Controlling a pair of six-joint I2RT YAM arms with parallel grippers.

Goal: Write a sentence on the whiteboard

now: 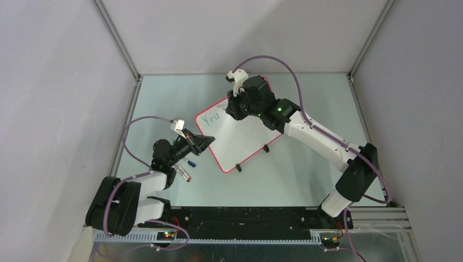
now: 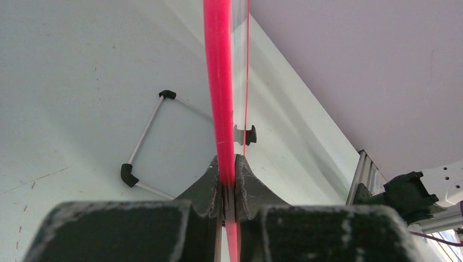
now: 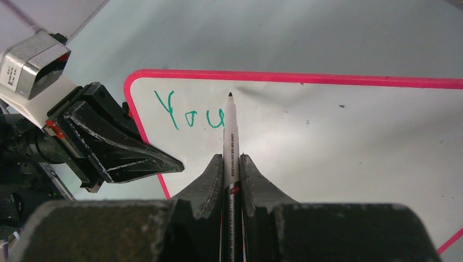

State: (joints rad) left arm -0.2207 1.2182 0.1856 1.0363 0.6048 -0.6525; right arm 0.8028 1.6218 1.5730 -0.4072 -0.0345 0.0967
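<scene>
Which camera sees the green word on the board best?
The right wrist view: the green word "You" is big and clear, beside the marker. The top external view shows it tiny. The left wrist view shows only the whiteboard edge-on, no writing.

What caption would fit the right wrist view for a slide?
Right gripper holding a marker beside the green word "You" on the whiteboard, left gripper clamping its edge.
</scene>
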